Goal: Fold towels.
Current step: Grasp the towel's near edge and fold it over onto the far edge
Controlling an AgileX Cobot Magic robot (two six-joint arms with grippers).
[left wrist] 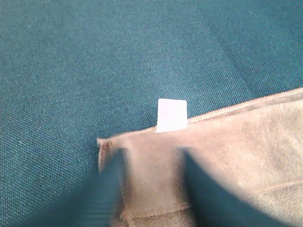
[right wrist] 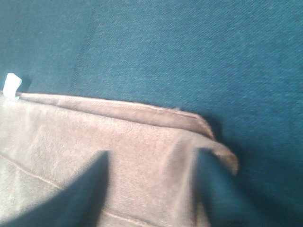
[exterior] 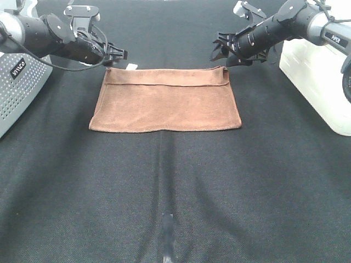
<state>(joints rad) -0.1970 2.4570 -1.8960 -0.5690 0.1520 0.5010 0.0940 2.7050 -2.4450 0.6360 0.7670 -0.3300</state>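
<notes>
The reddish-brown towel (exterior: 164, 101) lies flat on the black table, doubled over, with a stitched hem running across just below its far edge. A small white tag (exterior: 131, 66) sticks out at the far left corner. My left gripper (exterior: 122, 55) hovers just beyond that corner, open. In the left wrist view its gripper (left wrist: 151, 156) has both fingers spread over the towel (left wrist: 246, 137) beside the tag (left wrist: 171, 115), gripping nothing. My right gripper (exterior: 216, 49) is open above the far right corner. The right wrist view shows its gripper (right wrist: 151, 158) straddling the towel (right wrist: 142, 137) loosely.
A grey perforated housing (exterior: 16, 87) stands at the left edge and a white box (exterior: 318, 82) at the right edge. The black table cloth (exterior: 175, 192) spreads wide in front of the towel.
</notes>
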